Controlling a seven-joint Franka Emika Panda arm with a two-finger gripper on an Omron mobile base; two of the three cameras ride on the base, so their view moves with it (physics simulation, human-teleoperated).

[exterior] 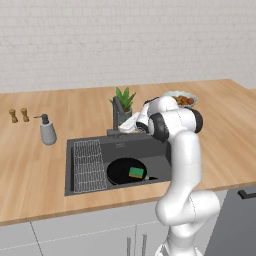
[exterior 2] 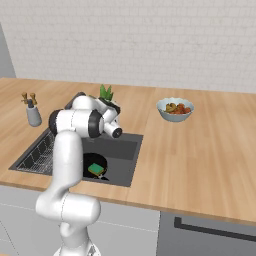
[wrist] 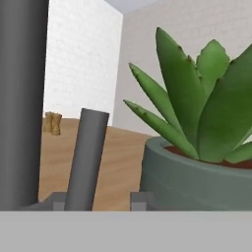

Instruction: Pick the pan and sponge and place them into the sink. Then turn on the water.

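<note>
Pan (exterior: 122, 170): lies in the sink (exterior: 85, 186), beside the wire rack (exterior: 89, 164).
Sponge (exterior: 136, 173): rests inside the pan.
Gripper: at the faucet (exterior: 116, 113), near the potted plant (wrist: 206, 162); open or closed, cannot tell.

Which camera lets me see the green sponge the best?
The left base view shows the sponge best: it lies in plain sight in the pan, down in the sink, with nothing in front of it. The right base view shows it too, but smaller and close beside the robot's white arm.
</note>
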